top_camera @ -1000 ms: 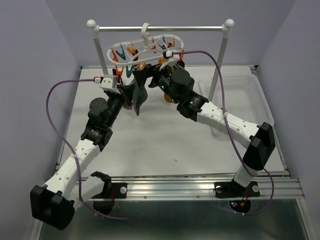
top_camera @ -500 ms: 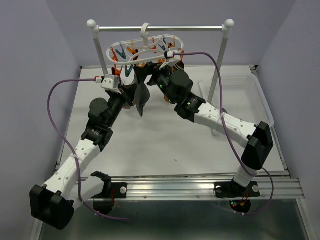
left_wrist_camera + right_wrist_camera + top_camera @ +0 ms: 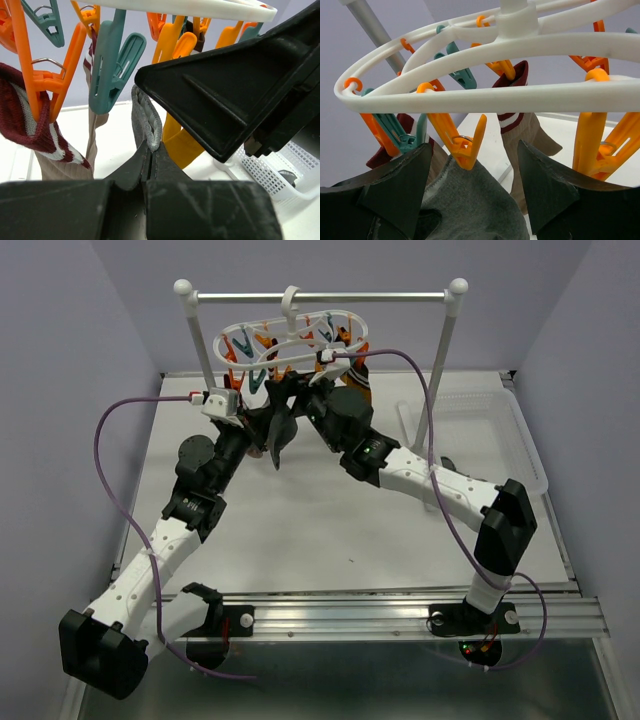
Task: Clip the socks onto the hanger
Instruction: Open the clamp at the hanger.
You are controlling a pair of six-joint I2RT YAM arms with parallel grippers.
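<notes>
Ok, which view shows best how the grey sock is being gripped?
Left wrist: the left gripper is pinched shut on the ribbed cuff of the grey sock, below a teal clip. Right wrist shows only its fabric bunched under an orange clip. Top external shows a dark shape hanging under the hanger.

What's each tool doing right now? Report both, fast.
Left tool: closed, pinching the edge of the grey sock.
Right tool: open, with an orange clip between its fingers.
</notes>
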